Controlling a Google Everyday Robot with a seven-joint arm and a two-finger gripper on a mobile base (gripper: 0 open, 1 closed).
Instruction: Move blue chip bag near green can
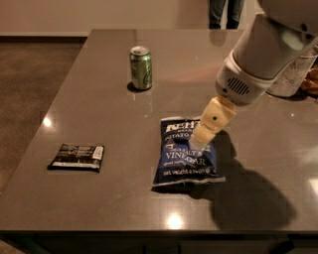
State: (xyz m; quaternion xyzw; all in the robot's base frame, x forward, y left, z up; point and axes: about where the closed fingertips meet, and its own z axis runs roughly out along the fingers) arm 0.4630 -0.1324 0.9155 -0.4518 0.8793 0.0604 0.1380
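The blue chip bag (186, 154) lies flat on the grey table (109, 198), right of centre, with its white lettering facing up. The green can (141, 67) stands upright toward the back, left of the bag and well apart from it. My gripper (198, 141) hangs from the white arm (258, 54) that reaches in from the upper right. Its cream fingers point down at the upper right part of the bag, well above its surface.
A small flat black packet (77, 157) lies at the left front of the table. A wire basket (298, 74) stands at the right edge behind the arm. A person's legs (226, 12) show beyond the far edge. The arm's shadow falls right of the bag.
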